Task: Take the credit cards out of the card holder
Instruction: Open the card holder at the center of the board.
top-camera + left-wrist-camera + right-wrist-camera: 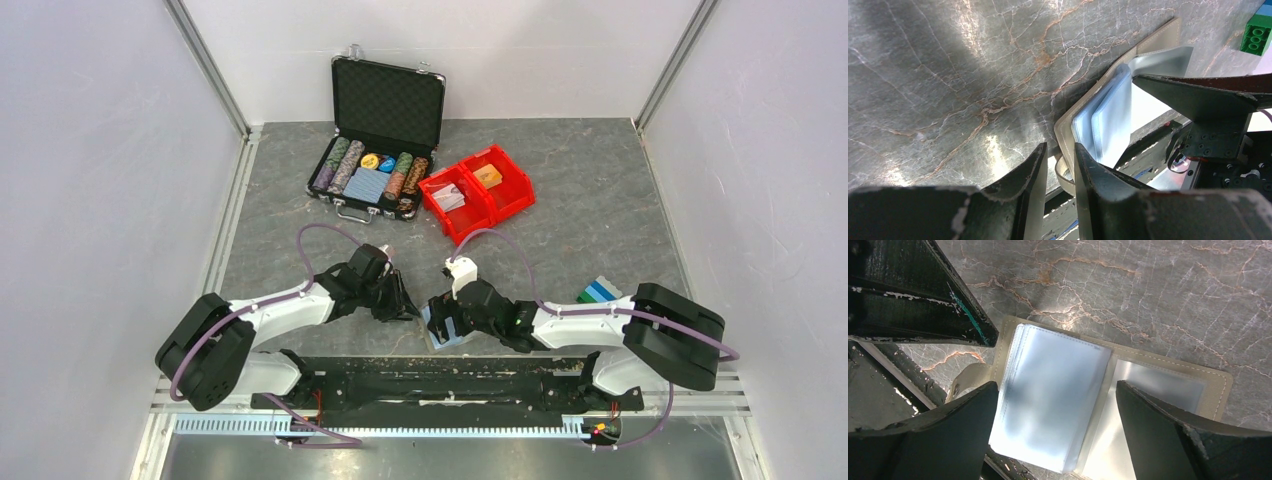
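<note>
Two hands (405, 300) (442, 322), one card holder (1168, 385)

The card holder (447, 333) lies open on the table (600, 200) near its front edge, between the left end effector (405, 305) and the right end effector (440, 322). Far behind stands a chip case (375, 150), with two bins (478, 190) just right of it. Blocks (598, 291) lie to the right.

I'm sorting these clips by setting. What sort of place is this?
Most likely a robot test cell or lab bench, not a home. Plain white walls on metal framing box in a marble-patterned table, two arms are bolted at its near edge, and props such as a poker-chip case and red bins are set out.
</note>
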`<state>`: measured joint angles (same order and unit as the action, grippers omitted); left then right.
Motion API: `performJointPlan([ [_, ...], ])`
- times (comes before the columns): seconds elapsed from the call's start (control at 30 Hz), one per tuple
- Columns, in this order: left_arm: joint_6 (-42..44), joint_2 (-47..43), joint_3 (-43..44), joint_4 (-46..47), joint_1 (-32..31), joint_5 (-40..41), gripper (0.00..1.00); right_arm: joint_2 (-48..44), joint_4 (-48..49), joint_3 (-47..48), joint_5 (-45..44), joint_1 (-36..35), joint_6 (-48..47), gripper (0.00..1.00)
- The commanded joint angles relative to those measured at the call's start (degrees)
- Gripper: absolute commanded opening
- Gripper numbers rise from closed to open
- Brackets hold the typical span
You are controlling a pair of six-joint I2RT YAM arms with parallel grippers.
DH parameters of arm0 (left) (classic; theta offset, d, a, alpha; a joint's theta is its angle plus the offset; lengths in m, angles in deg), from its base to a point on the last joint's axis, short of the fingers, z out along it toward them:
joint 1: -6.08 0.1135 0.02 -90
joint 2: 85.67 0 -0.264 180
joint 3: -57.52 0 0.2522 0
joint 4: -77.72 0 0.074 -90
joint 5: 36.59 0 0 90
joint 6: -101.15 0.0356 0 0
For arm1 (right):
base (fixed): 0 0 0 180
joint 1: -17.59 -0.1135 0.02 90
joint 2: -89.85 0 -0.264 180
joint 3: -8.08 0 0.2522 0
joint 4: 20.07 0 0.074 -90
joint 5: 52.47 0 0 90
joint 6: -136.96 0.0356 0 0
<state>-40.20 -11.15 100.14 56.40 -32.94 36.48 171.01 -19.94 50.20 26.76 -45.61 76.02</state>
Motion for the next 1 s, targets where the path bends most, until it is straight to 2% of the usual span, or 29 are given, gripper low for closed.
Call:
performJointPlan([
  [0.0, 2.0, 0.3, -0.1, 1.8, -0.1, -1.0, 0.32, -0.6, -2.7, 0.3, -2.5, 0.3, -0.1, 0.93],
  [0.13, 2.0, 0.2, -0.1, 1.9, -0.1, -1.1, 0.32, -0.3, -2.8, 0.4, -3.0, 0.2, -0.3, 0.93],
  [0.33, 2.0, 0.1, 0.9, 1.5, -0.1, -1.3, 0.32, -0.3, -2.6, 0.3, -3.1, 0.2, -0.3, 0.85],
  [0.77, 2.7, 1.6, 4.8, 3.3, -0.1, -2.7, 0.30, -0.6, -0.8, -0.7, -2.7, 0.3, 0.7, 0.78],
  [0.97, 2.5, 1.9, 5.7, 4.8, -0.1, -3.8, 0.22, -1.4, 0.3, -1.5, -2.4, 0.3, 0.9, 0.75],
])
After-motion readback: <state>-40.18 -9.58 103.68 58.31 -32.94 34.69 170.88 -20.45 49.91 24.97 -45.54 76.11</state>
